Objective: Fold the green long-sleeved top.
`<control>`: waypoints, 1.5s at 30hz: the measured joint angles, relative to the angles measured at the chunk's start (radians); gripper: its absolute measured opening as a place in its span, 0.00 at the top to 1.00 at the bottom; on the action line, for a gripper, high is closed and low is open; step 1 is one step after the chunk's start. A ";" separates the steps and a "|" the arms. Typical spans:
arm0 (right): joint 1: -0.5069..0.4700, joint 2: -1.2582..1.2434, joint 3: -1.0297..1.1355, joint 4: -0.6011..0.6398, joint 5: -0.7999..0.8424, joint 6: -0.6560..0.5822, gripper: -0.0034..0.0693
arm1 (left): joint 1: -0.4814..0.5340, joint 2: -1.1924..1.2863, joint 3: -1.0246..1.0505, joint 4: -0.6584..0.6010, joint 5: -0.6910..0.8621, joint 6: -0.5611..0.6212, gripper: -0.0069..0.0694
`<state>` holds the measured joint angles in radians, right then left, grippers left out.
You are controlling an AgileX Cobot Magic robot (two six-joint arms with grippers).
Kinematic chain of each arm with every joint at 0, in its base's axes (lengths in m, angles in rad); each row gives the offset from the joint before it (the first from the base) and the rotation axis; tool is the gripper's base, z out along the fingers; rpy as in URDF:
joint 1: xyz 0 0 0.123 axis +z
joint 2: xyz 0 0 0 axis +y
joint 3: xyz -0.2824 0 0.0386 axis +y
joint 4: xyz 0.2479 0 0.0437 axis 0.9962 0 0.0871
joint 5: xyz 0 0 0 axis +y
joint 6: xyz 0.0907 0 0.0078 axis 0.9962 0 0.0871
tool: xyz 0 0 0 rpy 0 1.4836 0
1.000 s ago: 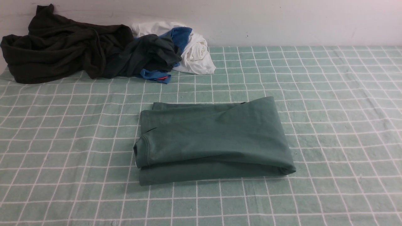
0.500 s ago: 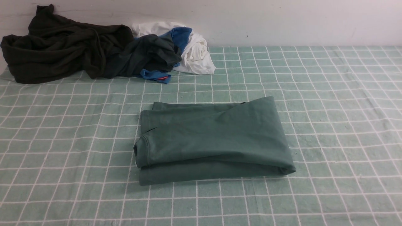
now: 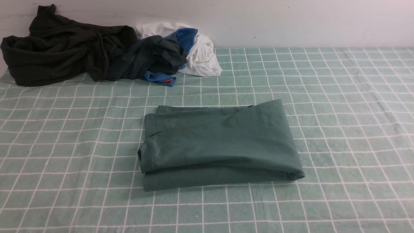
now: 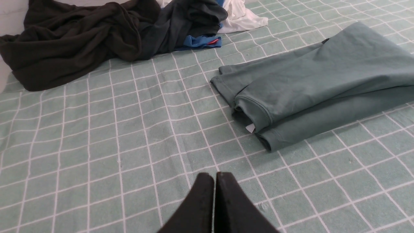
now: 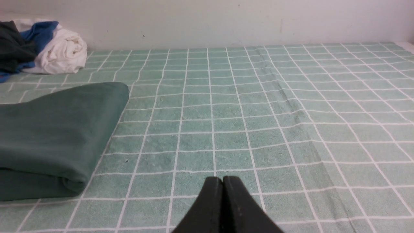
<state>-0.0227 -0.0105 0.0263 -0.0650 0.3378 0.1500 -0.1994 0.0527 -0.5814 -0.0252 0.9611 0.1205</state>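
**Top folded mid-table, both grippers closed and clear of it**

Front view: green long-sleeved top (image 3: 220, 145) lies as a folded rectangle in the middle of the checked tablecloth (image 3: 339, 129), long axis running left to right, rounded fold edge at its right end, open layered edges and hem at its left end. No arm shows in this view. Pile of other clothes (image 3: 97, 55) sits at the far left against the wall, well apart from the top.

Left wrist view: left gripper (image 4: 214, 181) has its fingertips pressed together, holding nothing, above bare cloth. Top (image 4: 317, 84) lies ahead of it and toward the robot's right, layered end nearest, a small white tag (image 4: 250, 128) peeking out between layers.

Right wrist view: right gripper (image 5: 223, 184) likewise pinched closed and empty. Top (image 5: 55, 136) lies ahead toward the robot's left, rolled fold end nearest.

Judgement: folding looks finished or nearly so. For any further fold across the long axis, each arm would take its own near end; neither looks clearly closer.
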 joint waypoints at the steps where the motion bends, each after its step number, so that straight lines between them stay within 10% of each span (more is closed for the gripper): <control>1: 0.000 0.000 0.000 0.000 0.000 0.000 0.97 | 0.000 0.000 0.000 0.000 0.000 0.000 0.91; 45: -0.068 0.000 -0.002 -0.015 0.011 -0.004 0.97 | 0.000 0.000 0.000 0.000 0.000 0.001 0.91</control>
<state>-0.0909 -0.0105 0.0246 -0.0799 0.3487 0.1462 -0.1994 0.0527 -0.5814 -0.0252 0.9611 0.1214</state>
